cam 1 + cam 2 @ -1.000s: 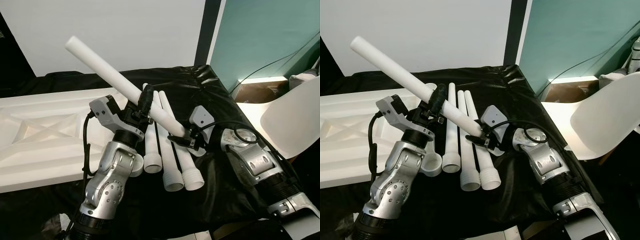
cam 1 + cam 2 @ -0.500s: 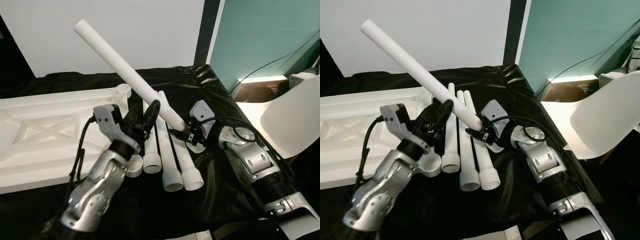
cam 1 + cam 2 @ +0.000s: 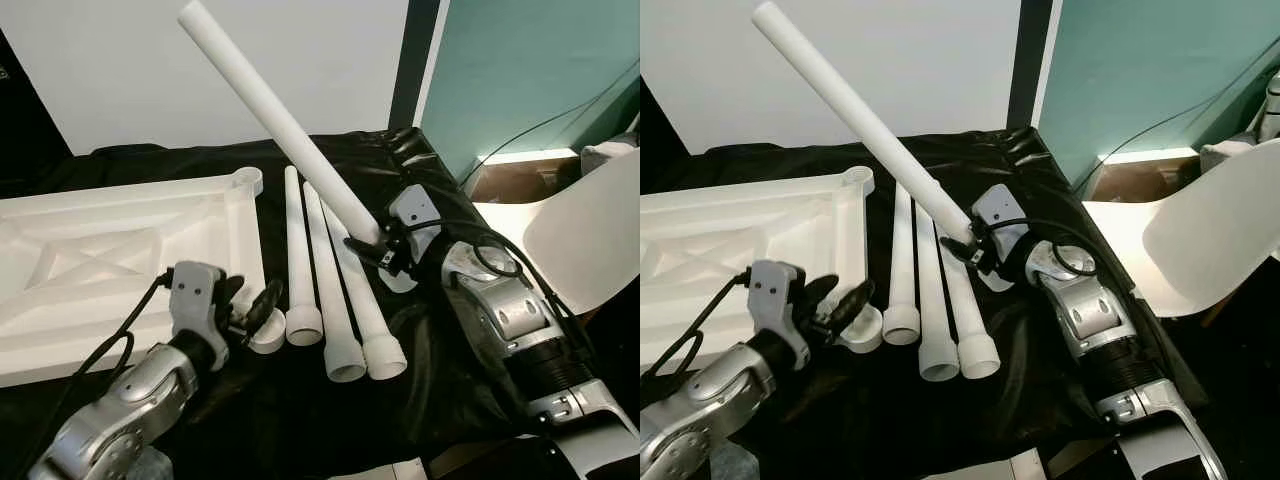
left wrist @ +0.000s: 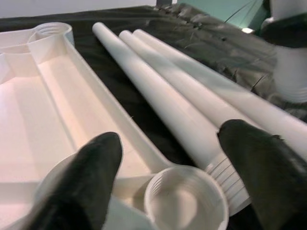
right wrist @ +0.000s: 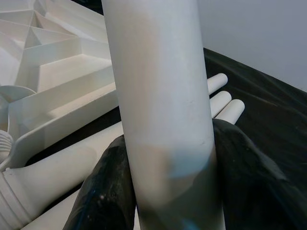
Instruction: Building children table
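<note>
The white table top [image 3: 100, 250] lies upside down on the black cloth, with a screw socket [image 3: 268, 336] at its near corner. Three white legs [image 3: 318, 262] lie side by side to its right. My right gripper [image 3: 384, 246] is shut on the lower end of a fourth leg [image 3: 270, 108], which tilts up and away to the left; in the right wrist view that leg [image 5: 158, 96] sits between the black fingers [image 5: 108, 191]. Low at the front, my left gripper [image 3: 250, 304] is open, and in its wrist view the fingers [image 4: 91, 167] straddle the near socket [image 4: 184, 203].
A white chair [image 3: 590, 240] stands close on the right, with a cardboard box [image 3: 510, 180] and cables behind it by the teal wall. The black cloth [image 3: 440, 330] drops off at the front and right edges.
My left gripper has let go of the raised leg and dropped to the near corner socket. The right gripper has swung the leg steeper and drawn it back.
</note>
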`<state>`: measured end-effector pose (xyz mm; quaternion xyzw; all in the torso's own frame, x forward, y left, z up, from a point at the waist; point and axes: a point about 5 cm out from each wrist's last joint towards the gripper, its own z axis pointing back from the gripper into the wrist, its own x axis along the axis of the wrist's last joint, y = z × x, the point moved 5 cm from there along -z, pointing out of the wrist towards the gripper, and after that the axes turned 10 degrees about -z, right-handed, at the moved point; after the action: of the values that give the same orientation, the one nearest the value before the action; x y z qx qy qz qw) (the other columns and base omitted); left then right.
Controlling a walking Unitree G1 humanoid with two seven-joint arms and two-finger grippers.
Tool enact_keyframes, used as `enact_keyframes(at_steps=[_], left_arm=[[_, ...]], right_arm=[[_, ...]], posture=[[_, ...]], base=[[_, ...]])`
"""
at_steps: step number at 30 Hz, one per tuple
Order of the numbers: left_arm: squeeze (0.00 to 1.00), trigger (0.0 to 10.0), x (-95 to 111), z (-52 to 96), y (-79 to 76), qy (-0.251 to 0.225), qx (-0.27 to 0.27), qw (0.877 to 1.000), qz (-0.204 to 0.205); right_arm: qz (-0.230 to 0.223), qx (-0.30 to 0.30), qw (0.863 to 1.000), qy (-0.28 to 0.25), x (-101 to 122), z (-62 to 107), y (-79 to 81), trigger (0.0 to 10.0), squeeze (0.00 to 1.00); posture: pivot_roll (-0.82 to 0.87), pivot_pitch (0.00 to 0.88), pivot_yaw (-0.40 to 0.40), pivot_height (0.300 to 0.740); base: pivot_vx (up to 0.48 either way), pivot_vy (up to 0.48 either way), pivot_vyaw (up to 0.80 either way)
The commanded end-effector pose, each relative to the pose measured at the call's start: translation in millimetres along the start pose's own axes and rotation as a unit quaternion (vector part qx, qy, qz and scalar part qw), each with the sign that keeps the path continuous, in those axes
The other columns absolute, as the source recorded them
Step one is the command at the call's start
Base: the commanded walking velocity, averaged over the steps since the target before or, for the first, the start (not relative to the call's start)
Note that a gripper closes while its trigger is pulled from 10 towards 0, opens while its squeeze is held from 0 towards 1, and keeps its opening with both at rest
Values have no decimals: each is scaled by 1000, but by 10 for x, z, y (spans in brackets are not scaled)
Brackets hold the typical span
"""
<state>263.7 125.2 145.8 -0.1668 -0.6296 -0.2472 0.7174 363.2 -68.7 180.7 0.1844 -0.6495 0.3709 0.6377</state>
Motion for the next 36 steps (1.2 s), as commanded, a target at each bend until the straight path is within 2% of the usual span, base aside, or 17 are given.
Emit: enact_keyframes(at_steps=[1,3,4,5,8,9,18,22,23,24,29,32,36], left_arm=[[1000,10000,71,234,-621,-43,-324,945,-7],[1000,10000,-31,307,-595,-11,-336,942,-17],[1000,10000,-31,307,-595,-11,-336,942,-17],[373,10000,-184,416,-567,34,-357,933,-22],[373,10000,-247,456,-557,50,-364,930,-24],[0,10000,-296,477,-539,61,-364,929,-26],[0,10000,-511,537,-370,114,-357,926,-38],[0,10000,-688,601,-299,160,-363,916,-54],[0,10000,-689,574,-264,158,-357,918,-65],[0,10000,-635,521,-232,143,-345,925,-67],[0,10000,-516,454,-167,113,-324,936,-74],[0,10000,-468,476,-114,94,-332,935,-79],[0,10000,-443,498,4,83,-315,941,-90]], right_arm=[[0,-5,1000,-7,49,0,-29,10000,0],[-1,-7,1000,-8,53,-4,-34,10000,0],[-1,-7,1000,-8,53,-4,-34,10000,0],[-2,-9,1000,-10,60,-11,-34,10000,0],[-1,-9,1000,-10,62,-12,-32,10000,0],[-1,-9,1000,-11,65,-13,-30,10000,0],[-1,-11,1000,-15,80,-6,-34,10000,0],[-1,-12,1000,-18,89,-7,-32,10000,0],[-1,-11,1000,-19,95,-15,-26,10000,0],[-1,-11,1000,-19,97,-17,-23,10000,0],[-3,-13,1000,-20,91,-13,-16,10000,0],[-4,-13,1000,-19,78,-7,-5,10000,0],[-5,-12,1000,-18,66,-5,8,10000,0]], posture=[[65,0,4,740],[67,0,2,740],[67,0,2,740],[64,0,3,740],[63,0,4,740],[64,0,2,740],[60,0,-1,740],[58,0,-1,740],[58,0,-1,740],[56,0,1,740],[54,0,1,740],[53,0,1,740],[59,0,-3,740]], base=[[0,0,0],[0,0,0],[0,0,0],[0,0,0],[0,0,0],[0,0,0],[0,0,0],[0,0,0],[0,0,0],[0,0,0],[0,0,0],[0,0,0],[0,0,0]])
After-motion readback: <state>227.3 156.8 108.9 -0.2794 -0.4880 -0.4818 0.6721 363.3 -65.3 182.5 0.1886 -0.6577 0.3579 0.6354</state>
